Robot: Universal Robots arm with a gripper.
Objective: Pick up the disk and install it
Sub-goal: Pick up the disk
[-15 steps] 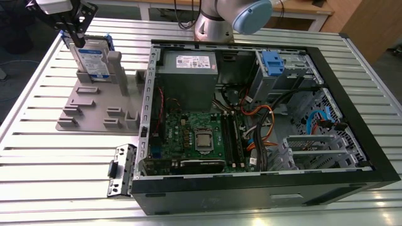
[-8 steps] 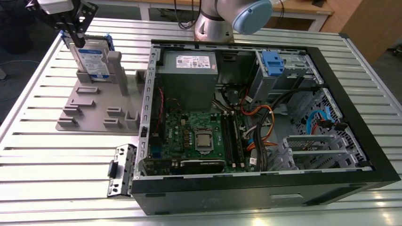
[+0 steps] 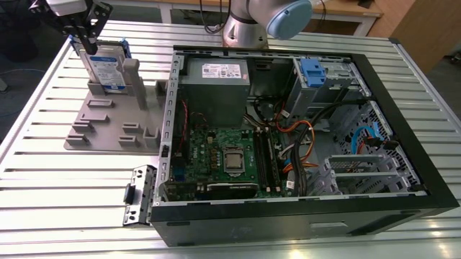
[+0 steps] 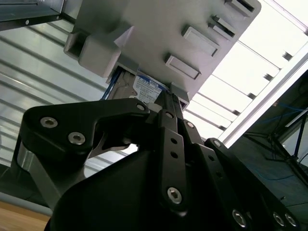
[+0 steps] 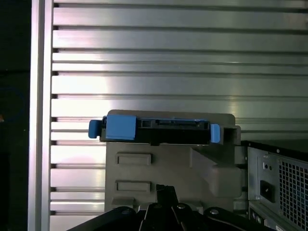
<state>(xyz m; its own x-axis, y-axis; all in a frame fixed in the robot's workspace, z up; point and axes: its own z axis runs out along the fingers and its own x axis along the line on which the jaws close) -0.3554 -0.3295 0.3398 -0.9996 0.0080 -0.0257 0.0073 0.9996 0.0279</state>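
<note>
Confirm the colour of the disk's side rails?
Blue. The side rails on the disk show best in the first wrist view.

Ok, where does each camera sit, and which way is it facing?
Exterior view: high up, looking down on table, open computer case, arm.
First wrist view: on the wrist, facing the disk's edge in its grey holder; gripper shows.
Second wrist view: on the wrist, looking along the gripper at the disk's label.
All share the disk.
</note>
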